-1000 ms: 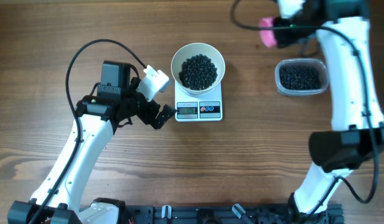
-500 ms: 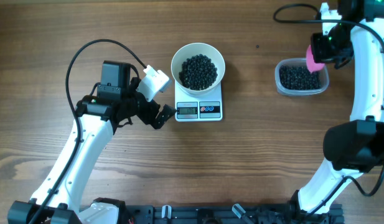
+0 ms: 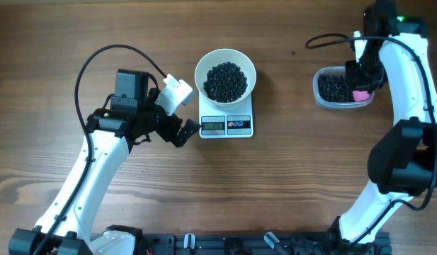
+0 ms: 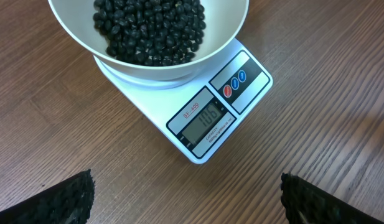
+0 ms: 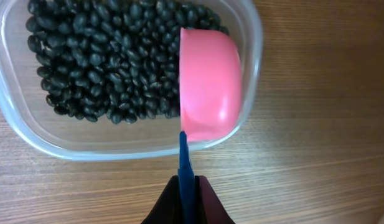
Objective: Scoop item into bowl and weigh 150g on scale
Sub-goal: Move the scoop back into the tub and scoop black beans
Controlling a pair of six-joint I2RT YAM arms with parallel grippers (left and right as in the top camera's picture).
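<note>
The white bowl (image 3: 225, 65) stands on the scale (image 3: 226, 125) and holds a heap of the item, small black beans (image 3: 225, 80). The left wrist view shows the bowl (image 4: 179, 59), the beans (image 4: 148, 28) and the scale's display (image 4: 207, 118), which seems to read 106. My left gripper (image 3: 177, 113) hangs open just left of the scale with nothing between its fingers (image 4: 67, 202). My right gripper (image 5: 187, 182) is shut on the blue handle (image 5: 185, 152) of a pink scoop (image 5: 209, 84). The scoop lies on its side at the right end of a clear tub (image 5: 254, 37) of beans (image 5: 104, 62).
The clear tub (image 3: 324, 99) sits on the wooden table at the far right, with the pink scoop (image 3: 360, 94) at its right end. The right arm (image 3: 406, 106) runs down the right edge. A black cable (image 3: 98, 60) loops above the left arm.
My right arm has carried the pink scoop from the far edge, left of the tub, to the right and down into the tub's right end. The left arm has not moved.
</note>
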